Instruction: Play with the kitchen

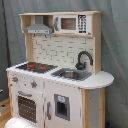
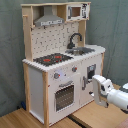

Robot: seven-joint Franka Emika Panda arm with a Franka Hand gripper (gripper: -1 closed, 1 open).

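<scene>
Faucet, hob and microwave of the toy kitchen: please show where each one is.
faucet (image 1: 83, 59): first exterior view, on its black curved neck.
hob (image 2: 52, 59): second exterior view, on the black top between the red rings.
microwave (image 1: 68, 23): first exterior view, on its door window.

No text, label, brand name or number can be read in either exterior view. A panel of small dark marks, arranged like buttons, is seen on the right side of the toy microwave (image 1: 73, 23) at the top of the kitchen (image 1: 60, 95), but no characters can be made out on it. Markings around the knobs (image 2: 56, 76) on the front of the kitchen are too faint to be read. The red rings on the hob (image 1: 36, 66) are plain shapes without lettering. Nothing written is seen on the oven door (image 2: 65, 96) or the hood (image 2: 49, 20).
</scene>
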